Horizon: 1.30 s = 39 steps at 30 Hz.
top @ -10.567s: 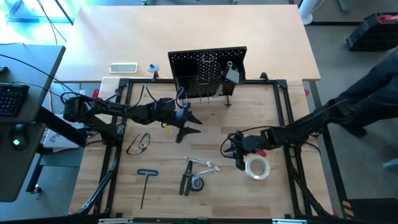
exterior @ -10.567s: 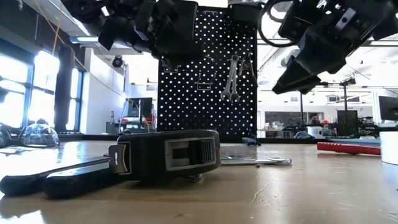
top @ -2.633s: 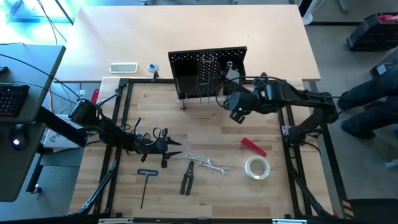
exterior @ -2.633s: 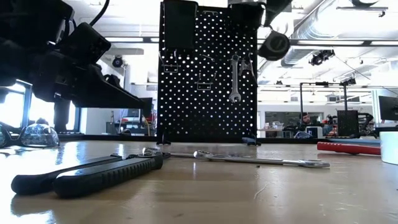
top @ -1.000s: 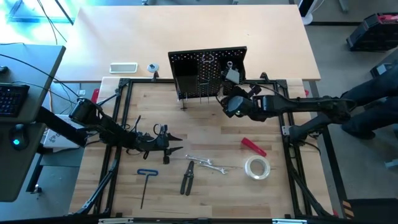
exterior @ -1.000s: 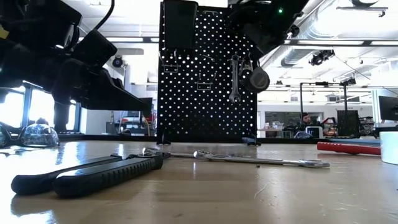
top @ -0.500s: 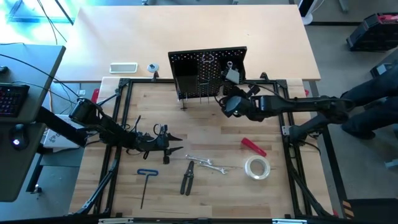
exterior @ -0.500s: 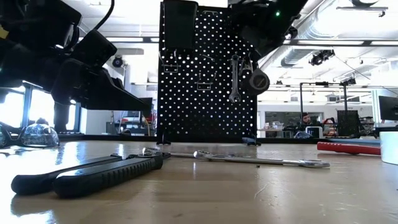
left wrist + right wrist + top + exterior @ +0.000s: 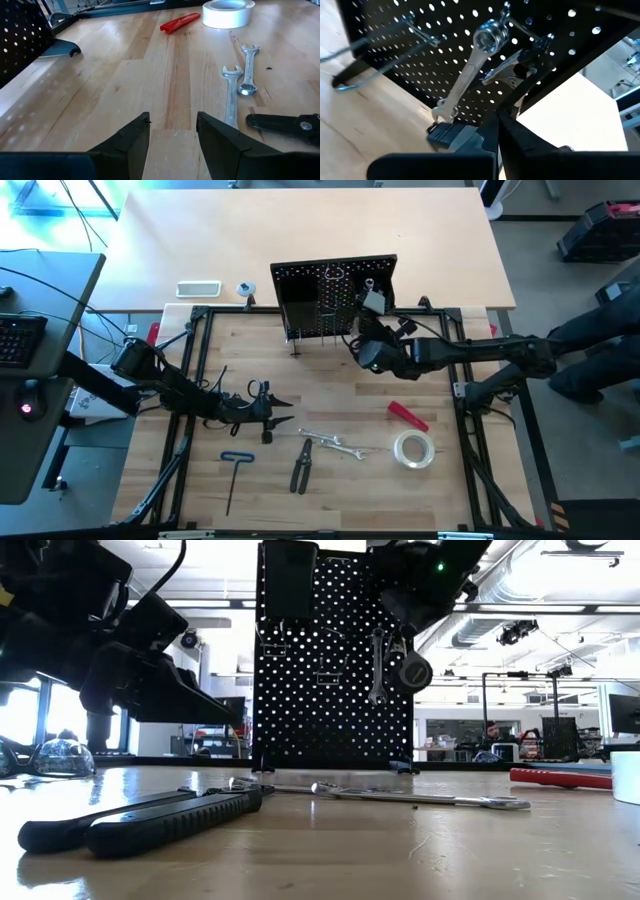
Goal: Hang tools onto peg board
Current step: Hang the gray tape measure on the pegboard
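Right gripper (image 9: 366,352) is edging slightly closer to the peg board (image 9: 335,292) than half a second ago; left arm is keeping its place

Right fingers are pressing together just in front of the board, beside a wrench (image 9: 470,70) hanging on a hook. Left gripper (image 9: 172,131) is hovering with fingers spread, holding nothing, near two wrenches (image 9: 239,82), pliers (image 9: 299,468), hex key (image 9: 234,475), red tool (image 9: 407,416) and tape roll (image 9: 413,449) lying on the table (image 9: 330,390)

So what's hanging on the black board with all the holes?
On the peg board a silver wrench hangs from a hook, with empty hooks beside it. The right claw, shut, covers the board's edge, so anything behind it is hidden.
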Each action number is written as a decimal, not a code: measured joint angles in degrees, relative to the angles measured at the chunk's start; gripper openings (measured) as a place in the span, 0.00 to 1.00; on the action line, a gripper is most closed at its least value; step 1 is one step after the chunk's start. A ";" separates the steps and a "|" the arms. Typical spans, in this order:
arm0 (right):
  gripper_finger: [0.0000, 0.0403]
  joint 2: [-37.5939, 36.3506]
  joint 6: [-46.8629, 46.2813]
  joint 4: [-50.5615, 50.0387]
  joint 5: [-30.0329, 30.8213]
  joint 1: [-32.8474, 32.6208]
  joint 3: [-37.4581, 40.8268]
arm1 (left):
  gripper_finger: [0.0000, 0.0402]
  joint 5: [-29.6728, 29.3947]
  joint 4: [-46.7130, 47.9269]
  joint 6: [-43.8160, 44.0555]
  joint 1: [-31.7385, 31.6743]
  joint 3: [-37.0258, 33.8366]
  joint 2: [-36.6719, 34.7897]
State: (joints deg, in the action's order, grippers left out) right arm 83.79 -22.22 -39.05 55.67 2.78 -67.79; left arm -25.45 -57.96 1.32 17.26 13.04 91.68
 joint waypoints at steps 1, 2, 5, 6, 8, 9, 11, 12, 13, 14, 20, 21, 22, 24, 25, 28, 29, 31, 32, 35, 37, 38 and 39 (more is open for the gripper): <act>0.00 0.00 -0.68 -0.05 0.09 -0.39 -0.04 | 0.39 0.00 -0.13 -0.02 0.00 0.00 0.00; 0.00 0.01 -1.32 -0.28 0.01 -0.77 -0.04 | 0.39 0.00 -0.16 -0.02 0.00 0.00 0.00; 0.00 0.07 -2.97 -0.54 -0.05 -1.85 -0.04 | 0.39 0.00 -0.28 -0.02 0.00 0.00 0.00; 0.00 0.04 -3.45 -0.56 0.30 -2.19 -0.04 | 0.39 0.00 -0.28 -0.02 0.00 0.00 0.00; 0.00 0.04 -3.70 -0.56 1.35 -2.93 -0.04 | 0.39 0.00 -0.28 0.05 0.00 0.00 0.00; 0.00 0.04 -3.71 -0.57 1.57 -3.20 -0.05 | 0.39 0.00 -0.28 0.09 0.00 0.00 0.00; 0.00 0.04 -3.87 -1.20 1.58 -3.38 -0.63 | 0.39 0.00 -0.28 0.11 0.00 0.00 0.00; 0.00 0.04 -3.98 -1.31 1.60 -3.36 -0.92 | 0.39 0.00 -0.28 0.11 0.00 0.00 0.00; 0.00 0.04 -4.33 -1.66 1.62 -3.34 -1.11 | 0.39 0.00 -0.28 0.11 0.00 0.00 0.00; 0.00 0.04 -4.36 -2.08 1.62 -3.32 -1.33 | 0.39 0.01 -0.28 0.11 0.00 0.00 0.00; 0.00 0.04 -3.38 -1.94 1.93 -2.77 -2.38 | 0.39 0.00 -0.60 0.11 0.00 0.00 0.00; 0.00 0.04 -3.38 -1.94 1.95 -2.77 -2.40 | 0.39 0.01 -0.58 0.11 0.00 0.00 0.00; 0.00 0.04 -3.40 -1.94 1.95 -2.77 -2.40 | 0.39 0.00 -0.58 0.09 0.00 0.00 0.00; 0.00 0.09 -3.43 -1.92 1.95 -2.77 -2.40 | 0.39 0.00 -0.58 0.07 0.00 0.00 0.00; 0.00 0.17 -3.44 -1.86 1.94 -2.77 -2.40 | 0.39 0.00 -0.58 0.06 0.00 0.00 0.00; 0.00 0.59 -3.45 -1.79 1.40 -2.47 -2.40 | 0.39 0.00 -0.60 0.00 0.00 0.00 0.00; 0.00 0.73 -3.45 -1.83 1.28 -2.39 -2.40 | 0.39 0.00 -0.60 -0.02 0.00 0.00 0.00; 0.00 1.31 -3.40 -1.57 1.06 -2.00 -2.40 | 0.39 0.00 -0.59 -0.02 0.00 0.00 0.00; 0.00 1.43 -3.40 -1.41 1.04 -1.73 -2.40 | 0.39 0.02 -0.60 -0.02 0.00 0.00 0.00; 0.00 2.18 -3.35 -1.23 0.70 -0.83 -2.40 | 0.39 0.02 -0.60 0.02 0.00 0.00 0.00; 0.00 2.58 -3.26 -1.35 0.43 -0.43 -2.38 | 0.39 0.00 -0.42 0.02 0.00 0.00 0.00; 0.00 2.70 -3.25 -1.19 0.62 -0.33 -2.40 | 0.39 0.01 -0.40 0.02 0.00 0.00 0.00; 0.00 2.75 -3.23 -1.46 0.71 -0.15 -2.38 | 0.39 0.02 -0.27 0.02 0.00 0.00 0.00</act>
State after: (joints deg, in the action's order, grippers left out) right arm 86.54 -25.45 -40.51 56.38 2.63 -70.17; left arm -25.43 -58.23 1.34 17.26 13.04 91.68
